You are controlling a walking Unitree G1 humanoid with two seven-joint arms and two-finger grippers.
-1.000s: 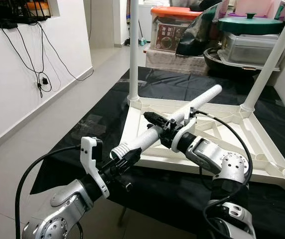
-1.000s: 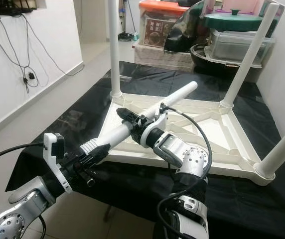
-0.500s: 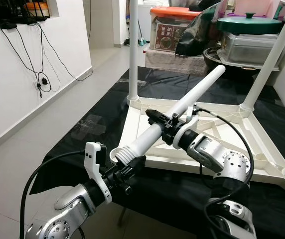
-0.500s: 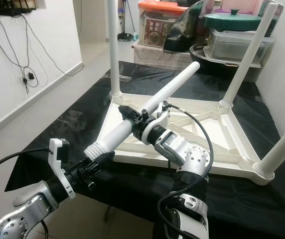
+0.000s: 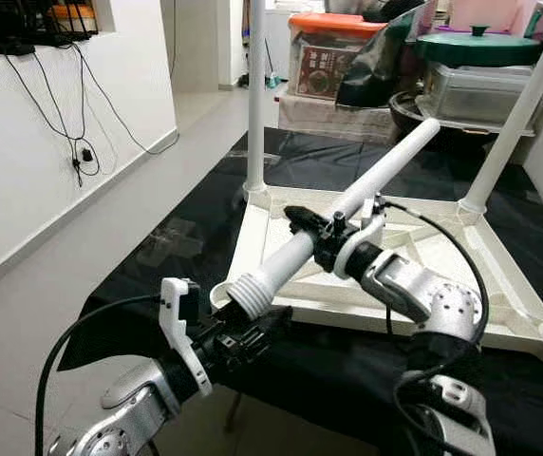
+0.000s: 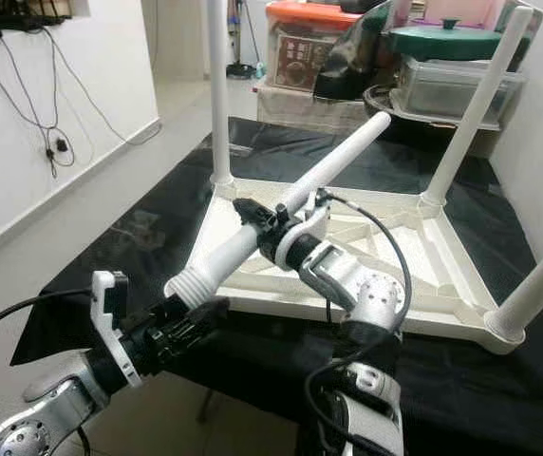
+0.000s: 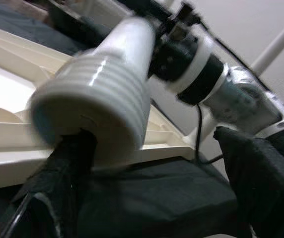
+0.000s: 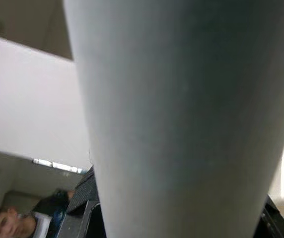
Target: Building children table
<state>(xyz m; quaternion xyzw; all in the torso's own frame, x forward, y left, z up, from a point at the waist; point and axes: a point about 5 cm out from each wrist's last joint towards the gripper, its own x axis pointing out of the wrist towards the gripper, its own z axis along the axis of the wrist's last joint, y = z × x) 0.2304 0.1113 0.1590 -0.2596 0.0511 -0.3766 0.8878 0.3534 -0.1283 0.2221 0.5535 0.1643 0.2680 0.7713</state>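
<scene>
I have the tabletop [image 5: 281, 214] lying upside down on the black sheet [image 5: 177, 266] in the middle of the frame, and three legs already stand up from its corners: one at upper centre-left [image 5: 255, 95], one at upper right [image 5: 523, 100], and one at the right edge [image 6: 542, 275]. So I judge the job about three-quarters done, with one leg left to fit. That fourth leg [image 5: 347, 204] is in the air, tilted, running from its ribbed threaded end at lower centre-left up toward the upper right. My right end effector [image 5: 314, 226] is clenched around the leg near its middle, carrying it. My left end effector [image 5: 252, 337] sits just below the ribbed end; in the left wrist view one black finger [image 7: 67, 168] touches the underside of that end while the other [image 7: 261, 173] stands well off, so I read it as released, steadying rather than gripping. The ribbed end hovers just beside the near-left corner [image 5: 226, 296] of the tabletop, which has no leg on it, and I take that as the socket it must go into. Left to do, as I judge it: tip the leg upright, seat its threaded end in that corner, and turn it home. Storage boxes [image 5: 333, 57] and a lidded pot [image 5: 476, 43] sit at the top of the frame, well apart from the work.
</scene>
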